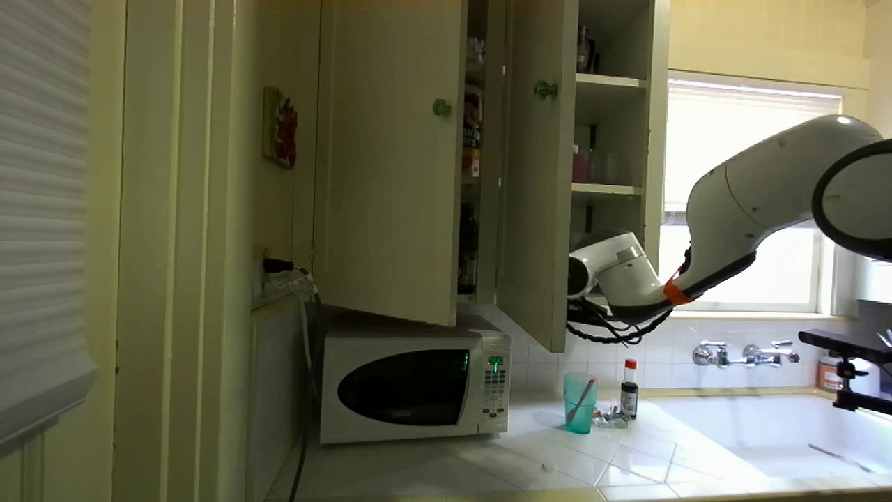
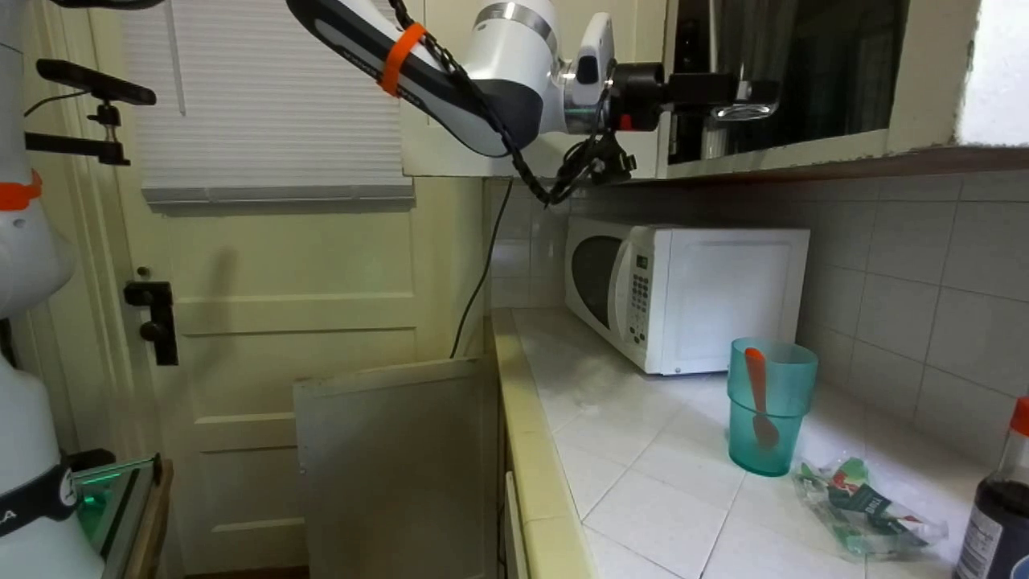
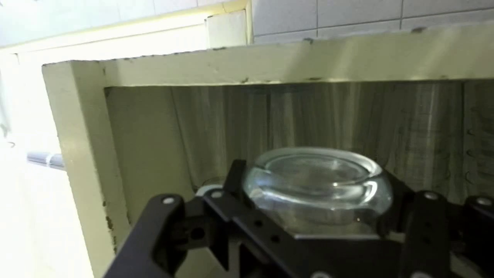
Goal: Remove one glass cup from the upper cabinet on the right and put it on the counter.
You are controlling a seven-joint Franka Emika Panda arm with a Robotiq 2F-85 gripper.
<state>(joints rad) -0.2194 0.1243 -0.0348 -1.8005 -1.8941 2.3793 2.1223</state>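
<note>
The glass cup (image 3: 320, 193), clear and straight-sided, sits between both fingers of my gripper (image 3: 314, 181) in the wrist view, which looks upside down. The fingers touch it on both sides near its thick base. In an exterior view the cup (image 2: 746, 111) is upright at the opening of the upper cabinet (image 2: 852, 145), its base above the shelf edge, with my gripper (image 2: 719, 90) around it. The cabinet (image 1: 657, 139) also shows in an exterior view, where its open door hides my gripper and the cup. The pale tiled counter (image 1: 536, 464) lies below, also seen here (image 2: 643, 474).
A teal tumbler (image 2: 768, 410) with a red spoon, a plastic packet (image 2: 868, 511) and a red-capped bottle (image 1: 629, 390) stand on the counter. A white microwave (image 1: 411, 390) is beside them. Two cabinet doors hang open (image 1: 533, 174). More glasses (image 3: 417, 127) stand inside the cabinet. A sink (image 1: 780, 432) is alongside.
</note>
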